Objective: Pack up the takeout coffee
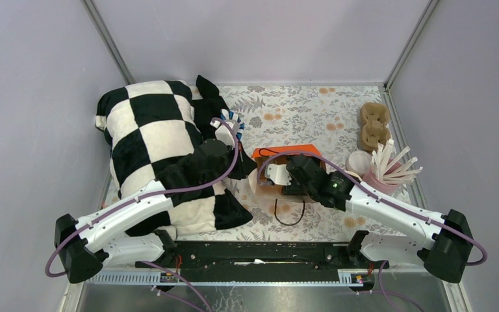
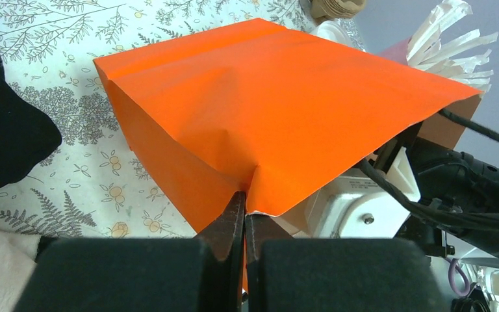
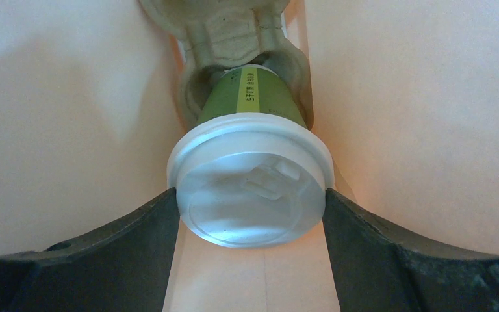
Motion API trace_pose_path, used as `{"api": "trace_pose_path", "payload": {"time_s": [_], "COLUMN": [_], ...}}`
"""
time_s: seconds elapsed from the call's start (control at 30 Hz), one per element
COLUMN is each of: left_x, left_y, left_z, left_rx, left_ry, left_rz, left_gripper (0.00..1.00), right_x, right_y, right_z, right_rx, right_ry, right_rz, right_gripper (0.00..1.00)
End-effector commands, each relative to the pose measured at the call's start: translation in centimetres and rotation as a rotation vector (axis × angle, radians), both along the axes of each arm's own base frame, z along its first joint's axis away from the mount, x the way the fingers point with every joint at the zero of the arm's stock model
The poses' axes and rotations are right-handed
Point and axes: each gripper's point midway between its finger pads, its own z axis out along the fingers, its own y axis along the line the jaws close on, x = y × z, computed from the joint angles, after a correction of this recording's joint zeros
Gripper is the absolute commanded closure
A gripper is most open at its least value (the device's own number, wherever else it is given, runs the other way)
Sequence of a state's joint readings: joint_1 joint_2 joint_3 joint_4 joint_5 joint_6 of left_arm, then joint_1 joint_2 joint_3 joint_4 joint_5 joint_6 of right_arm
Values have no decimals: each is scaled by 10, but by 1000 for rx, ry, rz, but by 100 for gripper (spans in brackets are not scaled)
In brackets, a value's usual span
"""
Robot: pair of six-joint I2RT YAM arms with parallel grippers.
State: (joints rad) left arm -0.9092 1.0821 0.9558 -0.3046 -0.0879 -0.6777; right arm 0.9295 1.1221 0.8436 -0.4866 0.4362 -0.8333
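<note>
The takeout coffee (image 3: 255,97), a green paper cup with a white lid (image 3: 250,188), sits in a pulp carrier (image 3: 221,26) inside the orange paper bag (image 1: 287,151). My right gripper (image 3: 250,218) reaches into the bag and grips the cup, with a finger (image 3: 136,240) pressed on each side of the lid. In the top view its black wrist (image 1: 276,174) shows at the bag's mouth. My left gripper (image 2: 244,203) is shut on the rim of the bag (image 2: 279,110) and pinches the paper edge; it also shows in the top view (image 1: 242,156).
A black and white checkered cloth (image 1: 149,130) lies at the left under my left arm. A pink cup of white sticks (image 1: 386,172), a white lid (image 1: 358,160) and stacked pulp carriers (image 1: 375,123) stand at the right. The bag's black cord handle (image 1: 289,218) lies in front.
</note>
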Motion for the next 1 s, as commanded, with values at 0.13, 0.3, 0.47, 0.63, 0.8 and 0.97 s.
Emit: {"api": "trace_pose_path", "payload": {"time_s": [0.13,0.3,0.47,0.63,0.8,0.97], "left_x": [-7,-7,-5,-4,-7,-7], "left_y": [-12,-9,-4,2,2,2], "left_z": [4,-1,5,15,15,13], "left_rx": [5,36,41,56,44,44], "left_ry": [0,6,-13,-24,-16,-13], "left_rz": [-66,-63,-47,-29,-35,-31], "left_gripper": [100,100,100,100,100,100], "right_x": [26,31,35,37,42,46], "right_y": [9,5,0,-1,7,11], "right_z": [18,28,30,23,22,19], "right_rx": [129,135,179,219,273,245], "right_ry": [-114,-139,-141,-117,-92,-79], "right_rz": [-78,-105,-142,-174,-199,-189], "right_gripper": [59,59,59,60,60,61]}}
